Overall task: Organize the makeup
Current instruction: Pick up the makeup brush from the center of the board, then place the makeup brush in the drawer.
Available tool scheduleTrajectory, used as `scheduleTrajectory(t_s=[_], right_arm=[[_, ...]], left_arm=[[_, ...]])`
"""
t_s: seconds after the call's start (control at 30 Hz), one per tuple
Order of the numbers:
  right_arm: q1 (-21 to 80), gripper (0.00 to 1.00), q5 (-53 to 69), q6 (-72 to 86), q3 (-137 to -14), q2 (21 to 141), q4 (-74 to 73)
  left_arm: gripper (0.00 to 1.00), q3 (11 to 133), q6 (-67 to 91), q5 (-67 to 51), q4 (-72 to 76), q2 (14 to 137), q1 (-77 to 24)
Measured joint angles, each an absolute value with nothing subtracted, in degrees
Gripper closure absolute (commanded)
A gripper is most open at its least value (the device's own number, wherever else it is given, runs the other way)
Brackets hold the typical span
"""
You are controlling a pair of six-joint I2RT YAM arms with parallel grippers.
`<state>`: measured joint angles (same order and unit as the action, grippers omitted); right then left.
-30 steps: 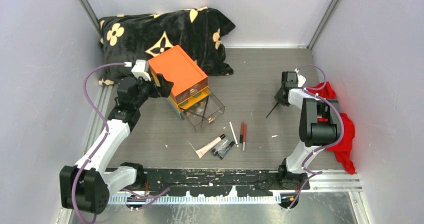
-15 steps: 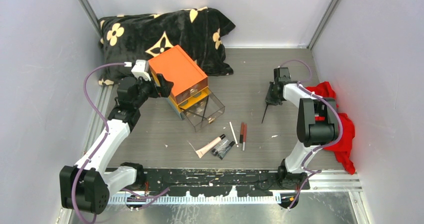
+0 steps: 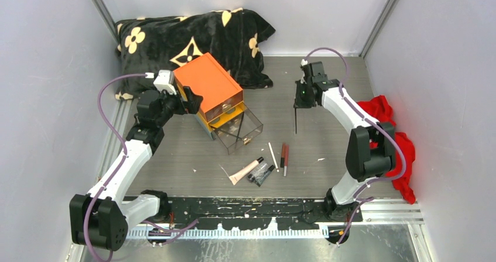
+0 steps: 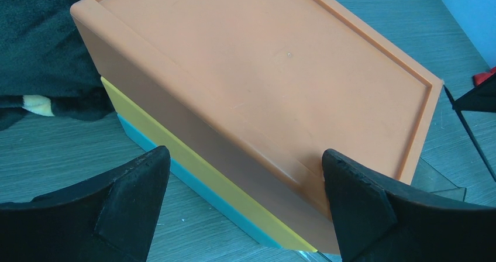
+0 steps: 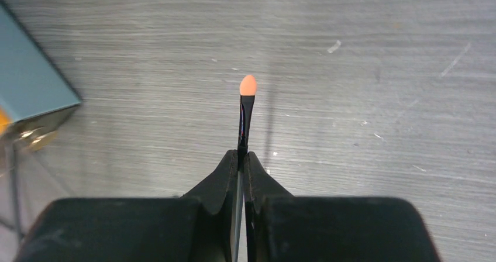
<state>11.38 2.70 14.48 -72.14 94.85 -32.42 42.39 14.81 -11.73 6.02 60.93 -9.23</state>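
My right gripper is shut on a thin black applicator stick with an orange tip, held above the floor right of the box. My left gripper is open, its jaws at the left edge of the orange box. A pinkish tube, a black tube, a white pencil and red pencils lie on the floor in front of the box. No compacts are in view.
The box's clear drawer stands pulled out toward the makeup. A black floral cushion lies behind the box. A red cloth is bunched at the right wall.
My right gripper has carried the stick up and to the left, from beside the red cloth toward the box; the stick now hangs nearly vertical. The left arm has not moved.
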Motion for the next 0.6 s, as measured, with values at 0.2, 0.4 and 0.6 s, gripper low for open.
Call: scheduleTrajectory(t_s=[0.2, 0.4, 0.6], right_arm=[[14.96, 0.99, 5.28, 14.35, -78.65, 91.59, -36.18], [19.7, 0.99, 8.47, 16.62, -83.05, 89.21, -37.1], [26.52, 0.99, 12.05, 21.67, -82.21, 88.51, -35.2]], left_arm=[[0.0, 42.39, 14.83, -11.68, 5.98, 60.9, -9.23], [0.0, 42.41, 14.85, -11.66, 5.93, 60.9, -9.23], [0.0, 42.78, 14.83, -11.64, 5.28, 60.9, -9.23]])
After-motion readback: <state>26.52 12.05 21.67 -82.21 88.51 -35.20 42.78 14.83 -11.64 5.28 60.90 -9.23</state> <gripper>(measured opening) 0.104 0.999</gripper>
